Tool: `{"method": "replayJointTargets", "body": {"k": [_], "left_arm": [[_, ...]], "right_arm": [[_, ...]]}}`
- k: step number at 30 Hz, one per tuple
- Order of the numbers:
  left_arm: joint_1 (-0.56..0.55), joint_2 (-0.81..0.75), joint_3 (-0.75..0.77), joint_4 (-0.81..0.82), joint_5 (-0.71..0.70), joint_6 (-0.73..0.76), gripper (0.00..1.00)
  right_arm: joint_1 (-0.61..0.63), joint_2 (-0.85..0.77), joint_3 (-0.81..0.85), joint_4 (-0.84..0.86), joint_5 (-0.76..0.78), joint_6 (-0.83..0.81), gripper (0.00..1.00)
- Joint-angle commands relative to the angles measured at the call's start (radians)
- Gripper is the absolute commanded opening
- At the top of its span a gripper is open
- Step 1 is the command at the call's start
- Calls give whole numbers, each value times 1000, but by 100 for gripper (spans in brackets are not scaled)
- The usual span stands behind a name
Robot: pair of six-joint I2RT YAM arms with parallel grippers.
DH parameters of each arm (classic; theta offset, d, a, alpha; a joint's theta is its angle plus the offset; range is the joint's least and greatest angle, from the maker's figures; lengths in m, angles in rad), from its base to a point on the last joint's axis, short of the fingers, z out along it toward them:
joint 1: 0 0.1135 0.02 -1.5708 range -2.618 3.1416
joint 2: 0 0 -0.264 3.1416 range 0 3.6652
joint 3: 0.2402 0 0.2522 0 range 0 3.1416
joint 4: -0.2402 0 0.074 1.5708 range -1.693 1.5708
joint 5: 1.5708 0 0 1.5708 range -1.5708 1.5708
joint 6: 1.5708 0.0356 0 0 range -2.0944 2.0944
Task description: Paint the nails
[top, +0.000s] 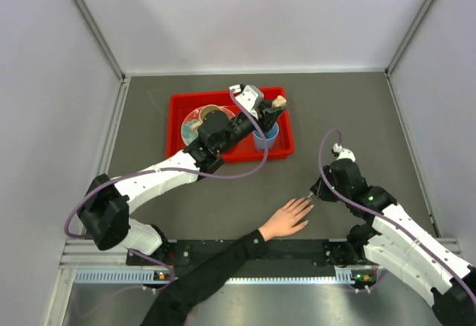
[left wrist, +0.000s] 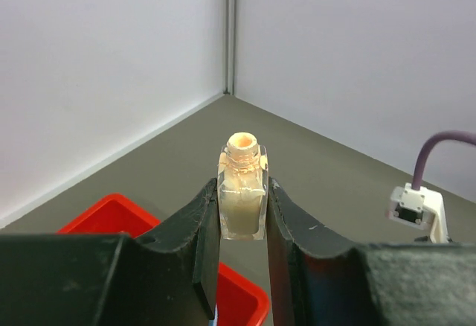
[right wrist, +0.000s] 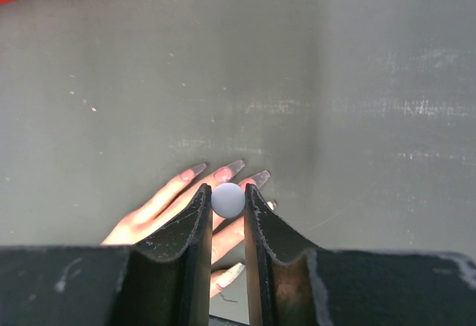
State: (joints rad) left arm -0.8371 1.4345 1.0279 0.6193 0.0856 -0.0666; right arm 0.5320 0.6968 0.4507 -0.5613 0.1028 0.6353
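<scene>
Glass bottle [left wrist: 242, 192]: It is small and open at the top, with pale peach polish inside. You hold it up in the air over the red tray [top: 175, 104].
Left gripper [left wrist: 242, 225]: Its jaws are pressed tight on the two flat sides of the bottle. The bottle stands straight up.
How the bottle handles: Glass is hard, smooth and easy to break. It can slip, so hold it by the flat sides and keep it upright, or the polish will spill.
White knob [right wrist: 228, 199]: This round ball looks like the top of the brush. The brush end is hidden under it.
Right gripper [right wrist: 227, 218]: Its jaws are closed on the knob, one on each side.
Nails [right wrist: 235, 166]: They are long, pale and pointed, at the tips of the hand [top: 286, 220]. The hand lies flat on the grey table [top: 223, 199], near the front edge, between your two arms. Your right gripper hangs just over the fingertips.
How the nails handle: They are tiny, hard and shiny, and they sit on soft, living fingers. Do not grab them. Touch them only with the brush, very softly.
Brush on nail: You cannot tell if it touches yet.
Sleeve [top: 201, 277]: It is black and well away from the brush.
</scene>
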Motion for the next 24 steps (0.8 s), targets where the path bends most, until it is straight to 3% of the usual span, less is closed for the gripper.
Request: {"method": "replayJointTargets", "body": {"k": [1,11,24], "left_arm": [[16,14,93,-4,-4,-13,0],[38,70,201,-67,3,-41,0],[43,95,221,-86,19,-59,0]], "right_arm": [[-10,41,41,-18,27,24,0],[-20,90,51,0,20,-13,0],[-23,78,45,44,-21,-59,0]]}}
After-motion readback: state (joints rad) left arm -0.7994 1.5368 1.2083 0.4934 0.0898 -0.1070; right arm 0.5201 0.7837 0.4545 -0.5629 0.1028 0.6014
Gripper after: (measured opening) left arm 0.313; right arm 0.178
